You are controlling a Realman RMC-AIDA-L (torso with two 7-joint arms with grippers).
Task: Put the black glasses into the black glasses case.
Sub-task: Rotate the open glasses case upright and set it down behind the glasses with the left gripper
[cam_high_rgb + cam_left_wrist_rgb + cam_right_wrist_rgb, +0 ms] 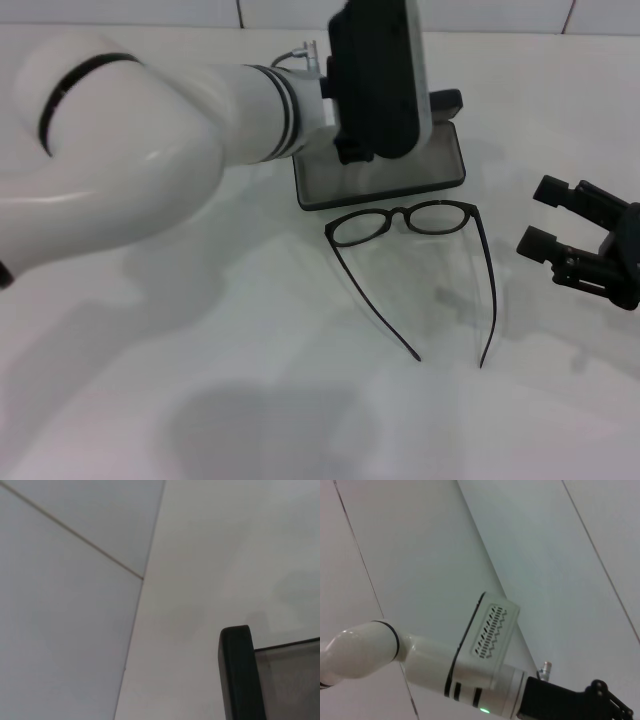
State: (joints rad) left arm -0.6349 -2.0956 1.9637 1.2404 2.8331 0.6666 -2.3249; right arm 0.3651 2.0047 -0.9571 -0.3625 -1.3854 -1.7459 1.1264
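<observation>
thin black-framed glasses (415, 217) lie unfolded on white table (250, 380) just before open black case (385, 178), light and fragile, best pinched at bridge; right gripper (548, 218) spread empty nearby, left gripper state unclear.

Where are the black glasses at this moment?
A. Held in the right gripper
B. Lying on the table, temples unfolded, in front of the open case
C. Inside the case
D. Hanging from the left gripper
B: the black glasses lie on the table, temples spread, beside the open black glasses case, untouched.
</observation>
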